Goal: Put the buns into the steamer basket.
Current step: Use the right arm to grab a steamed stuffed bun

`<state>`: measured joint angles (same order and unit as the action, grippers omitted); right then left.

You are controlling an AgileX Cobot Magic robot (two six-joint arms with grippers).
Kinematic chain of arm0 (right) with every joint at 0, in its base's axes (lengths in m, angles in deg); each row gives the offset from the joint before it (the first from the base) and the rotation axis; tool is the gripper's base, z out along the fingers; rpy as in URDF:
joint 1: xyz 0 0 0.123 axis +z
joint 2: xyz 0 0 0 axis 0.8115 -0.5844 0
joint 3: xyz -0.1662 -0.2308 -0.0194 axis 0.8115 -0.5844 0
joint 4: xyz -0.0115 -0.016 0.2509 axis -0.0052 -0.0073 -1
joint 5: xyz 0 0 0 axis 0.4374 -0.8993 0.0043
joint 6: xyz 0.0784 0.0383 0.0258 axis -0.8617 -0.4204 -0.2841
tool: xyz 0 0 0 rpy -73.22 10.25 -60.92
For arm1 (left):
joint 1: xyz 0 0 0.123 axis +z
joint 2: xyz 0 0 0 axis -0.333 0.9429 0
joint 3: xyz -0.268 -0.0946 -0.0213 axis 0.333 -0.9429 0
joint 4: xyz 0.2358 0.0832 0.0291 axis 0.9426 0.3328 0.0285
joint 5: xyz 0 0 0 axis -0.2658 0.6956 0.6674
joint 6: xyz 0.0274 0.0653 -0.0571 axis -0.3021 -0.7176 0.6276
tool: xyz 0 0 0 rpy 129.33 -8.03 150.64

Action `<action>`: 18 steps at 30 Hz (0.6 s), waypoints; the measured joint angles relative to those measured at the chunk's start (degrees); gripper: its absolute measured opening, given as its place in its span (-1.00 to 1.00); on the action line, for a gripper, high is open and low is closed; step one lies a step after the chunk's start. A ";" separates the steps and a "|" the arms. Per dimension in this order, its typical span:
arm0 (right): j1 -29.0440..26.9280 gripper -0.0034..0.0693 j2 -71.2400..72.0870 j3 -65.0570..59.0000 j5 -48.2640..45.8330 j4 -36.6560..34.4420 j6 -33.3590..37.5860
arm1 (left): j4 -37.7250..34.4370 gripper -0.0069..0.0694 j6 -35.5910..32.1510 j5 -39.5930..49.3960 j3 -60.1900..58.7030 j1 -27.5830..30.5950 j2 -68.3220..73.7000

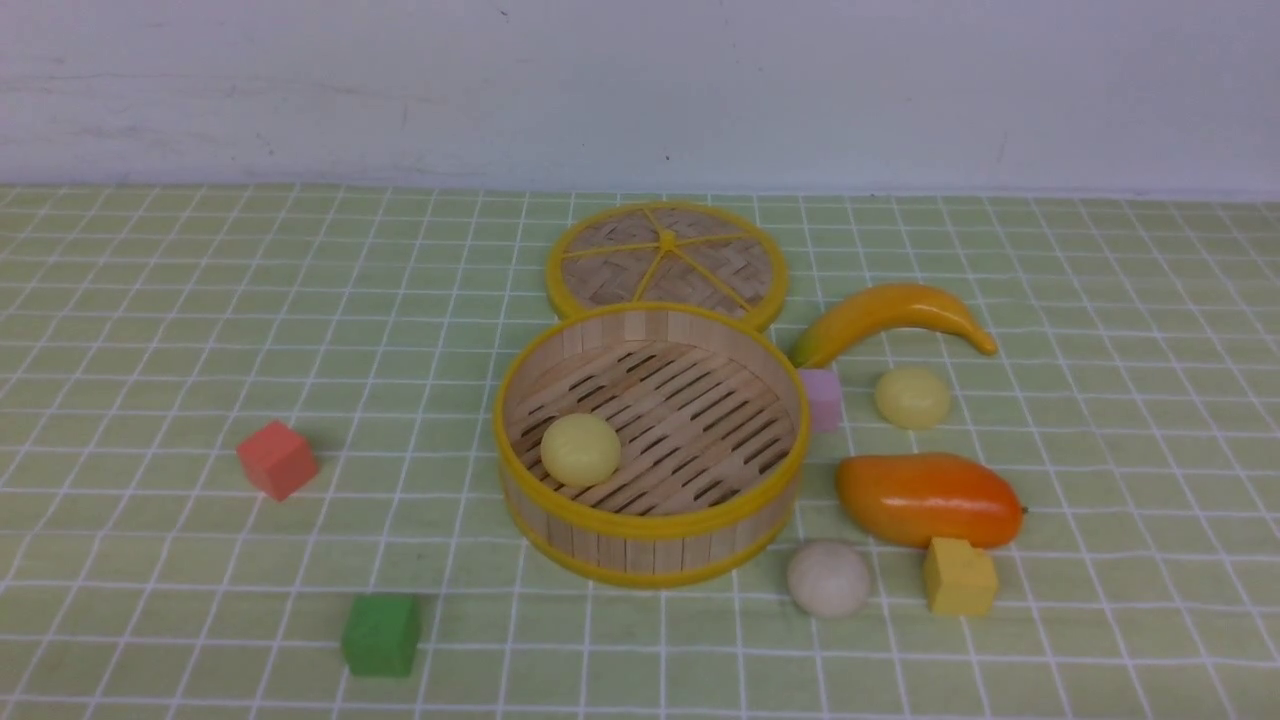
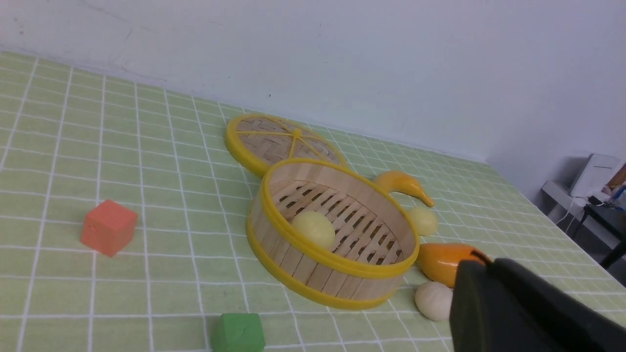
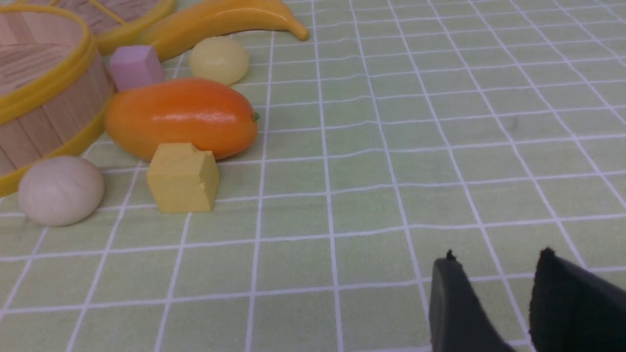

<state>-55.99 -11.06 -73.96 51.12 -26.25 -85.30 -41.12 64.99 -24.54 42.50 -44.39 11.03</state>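
Right pincer (image 3: pixel 499 253) parted, empty | off-white bun (image 3: pixel 61 190) well apart, beside basket (image 3: pixel 49 115)

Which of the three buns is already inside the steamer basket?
The pale yellow bun on the steamer basket floor. The other yellow bun sits outside near the banana, the off-white bun outside near the mango.

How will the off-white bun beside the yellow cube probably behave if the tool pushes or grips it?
The off-white bun is a rounded dome lying free on the flat cloth, so a push would probably make it roll or slide, perhaps against the steamer basket beside it. Its surface looks smooth, so a grip off its middle may squeeze it out.
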 joint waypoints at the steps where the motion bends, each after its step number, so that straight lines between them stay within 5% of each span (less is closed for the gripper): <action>1: 0.00 -0.25 0.00 0.00 0.00 0.00 0.00 | 0.49 -0.81 0.00 -1.05 -0.24 0.00 0.00; 6: 0.00 -0.25 0.00 0.00 0.00 0.00 0.00 | 2.96 -0.80 0.00 -6.92 -1.97 2.71 0.00; 12: 0.00 -0.25 0.00 0.00 0.00 0.00 0.00 | 1.76 -0.78 0.00 -16.31 -8.88 15.52 0.00; 18: 0.00 -0.25 0.00 0.00 0.00 0.00 0.00 | 1.40 -0.76 0.00 -19.26 -19.38 22.35 0.00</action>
<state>-55.99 -11.06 -73.96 51.12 -26.25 -85.30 -39.72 64.99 -43.80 23.12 -22.04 11.03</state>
